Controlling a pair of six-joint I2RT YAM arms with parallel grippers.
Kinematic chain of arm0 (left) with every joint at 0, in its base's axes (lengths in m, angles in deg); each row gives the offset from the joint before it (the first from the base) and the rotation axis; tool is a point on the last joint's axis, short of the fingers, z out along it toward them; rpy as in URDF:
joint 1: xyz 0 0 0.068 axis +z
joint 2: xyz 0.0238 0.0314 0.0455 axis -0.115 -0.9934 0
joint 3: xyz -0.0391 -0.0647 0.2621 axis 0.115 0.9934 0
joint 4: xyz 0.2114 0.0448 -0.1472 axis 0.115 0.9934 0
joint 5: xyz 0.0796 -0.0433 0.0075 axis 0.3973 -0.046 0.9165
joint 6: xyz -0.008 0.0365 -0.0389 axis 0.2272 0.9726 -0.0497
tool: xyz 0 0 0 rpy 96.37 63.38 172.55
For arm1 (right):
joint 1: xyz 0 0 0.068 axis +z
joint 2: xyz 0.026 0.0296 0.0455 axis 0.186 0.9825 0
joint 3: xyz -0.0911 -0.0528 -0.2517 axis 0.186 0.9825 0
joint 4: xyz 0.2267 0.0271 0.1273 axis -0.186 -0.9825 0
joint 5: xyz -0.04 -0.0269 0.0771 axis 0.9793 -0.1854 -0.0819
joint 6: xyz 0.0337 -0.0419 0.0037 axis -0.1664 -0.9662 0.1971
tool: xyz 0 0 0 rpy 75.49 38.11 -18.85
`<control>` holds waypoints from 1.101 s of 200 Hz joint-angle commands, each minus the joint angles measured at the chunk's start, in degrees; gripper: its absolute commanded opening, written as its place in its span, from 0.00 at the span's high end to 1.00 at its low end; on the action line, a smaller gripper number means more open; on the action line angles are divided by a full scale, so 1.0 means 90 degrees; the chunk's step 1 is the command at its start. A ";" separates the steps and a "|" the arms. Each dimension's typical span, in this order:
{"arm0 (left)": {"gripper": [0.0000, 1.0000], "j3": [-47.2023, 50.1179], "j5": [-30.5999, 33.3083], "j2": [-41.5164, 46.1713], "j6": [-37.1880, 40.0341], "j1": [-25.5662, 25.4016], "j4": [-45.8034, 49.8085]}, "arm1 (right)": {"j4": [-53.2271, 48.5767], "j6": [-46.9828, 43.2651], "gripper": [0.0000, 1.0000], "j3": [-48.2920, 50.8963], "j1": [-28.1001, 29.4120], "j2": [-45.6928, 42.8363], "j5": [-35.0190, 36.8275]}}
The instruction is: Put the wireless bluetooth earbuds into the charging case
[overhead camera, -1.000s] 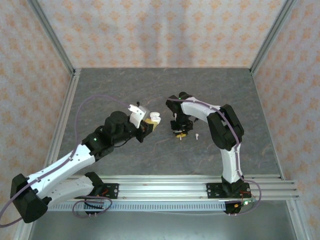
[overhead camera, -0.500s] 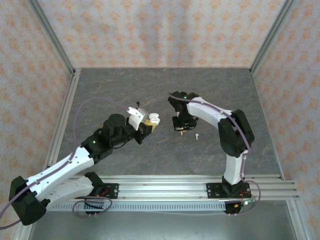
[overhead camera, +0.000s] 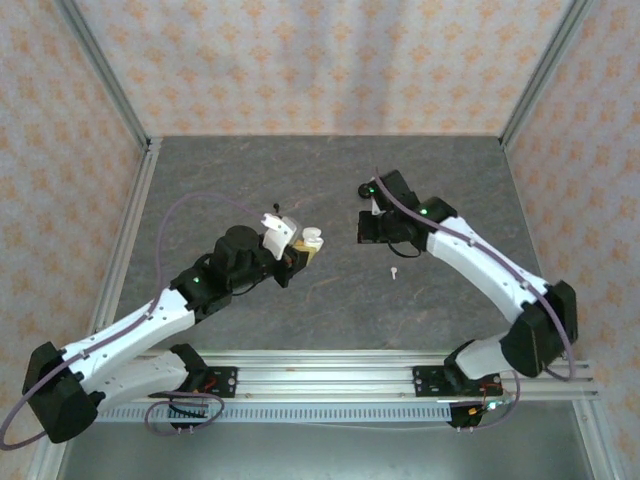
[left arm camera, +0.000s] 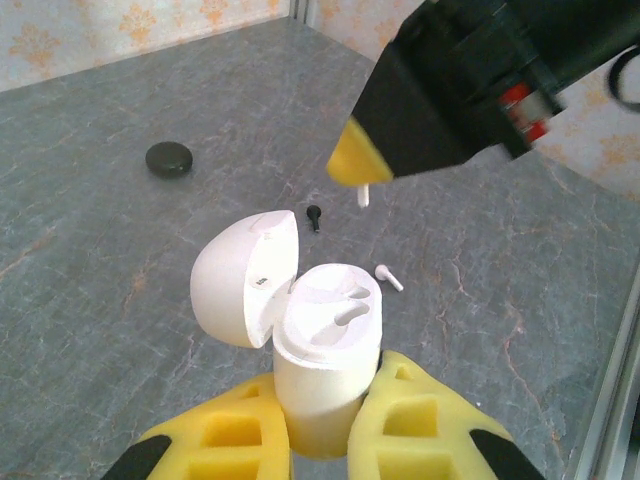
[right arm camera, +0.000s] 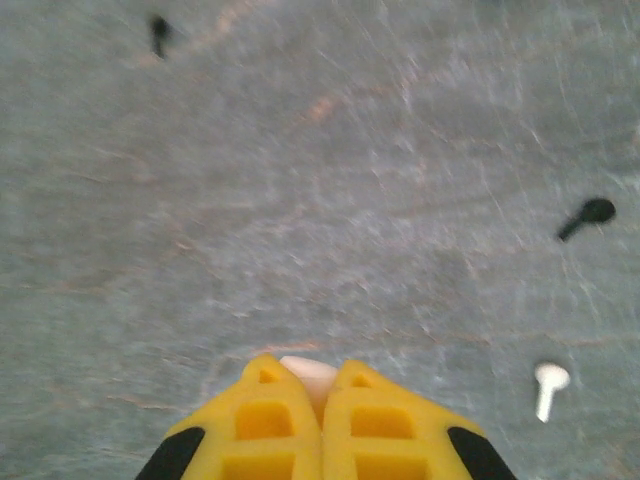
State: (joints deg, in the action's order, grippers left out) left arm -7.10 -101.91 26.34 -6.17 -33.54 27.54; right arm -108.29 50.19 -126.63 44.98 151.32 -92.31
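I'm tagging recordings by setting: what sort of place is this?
Likely a lab test cell, not a home: a grey stone-patterned tabletop boxed in by orange-flowered wallpaper panels on aluminium frame posts, with a slotted aluminium rail along the near edge.

Grey marbled table (overhead camera: 250, 170): white earbud (overhead camera: 395, 271), black earbud (left arm camera: 314, 215), dark oval object (left arm camera: 168, 159).

Yellow pads (left arm camera: 235, 440) with square recesses on left tool (left arm camera: 325, 425) and right tool (right arm camera: 322, 385), black housings just behind. White shells and black joints along left arm (overhead camera: 130, 335) and right arm (overhead camera: 480, 265), a thin purple cable (overhead camera: 200, 197) looping back from each tool.
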 commanded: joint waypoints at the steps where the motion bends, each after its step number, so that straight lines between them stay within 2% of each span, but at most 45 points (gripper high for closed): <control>1: 1.00 -0.0304 -0.0100 -0.0114 -0.0014 -0.0058 -0.0497 | 0.1008 0.0307 0.96 0.0388 0.0041 -0.0612 -0.0346; 24: 1.00 -0.0468 -0.0157 -0.0262 -0.0008 -0.0054 -0.0565 | 0.1454 0.0460 0.97 0.0629 0.0045 -0.1127 -0.0484; 59: 1.00 -0.0654 -0.0291 -0.0422 0.0038 -0.0061 -0.0681 | 0.1525 0.0490 0.97 0.0607 0.0041 -0.1760 -0.0694; 89: 1.00 -0.0886 -0.0495 -0.0483 0.0233 -0.0061 -0.0613 | 0.1943 0.0579 0.97 0.0643 0.0043 -0.2201 -0.1201; 156: 1.00 -0.1063 -0.0969 -0.0518 0.0710 -0.0056 -0.0823 | 0.3154 0.0836 0.97 0.0559 0.0106 -0.2360 -0.2305; 220: 1.00 -0.1122 -0.0882 -0.0601 0.0440 -0.0061 -0.1285 | 0.3112 0.0104 0.97 0.0521 0.0585 -0.2265 -0.1856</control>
State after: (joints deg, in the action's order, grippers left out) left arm -14.75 -109.30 21.27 -1.65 -33.54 20.24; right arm -82.33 55.37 -120.99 48.32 130.49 -110.32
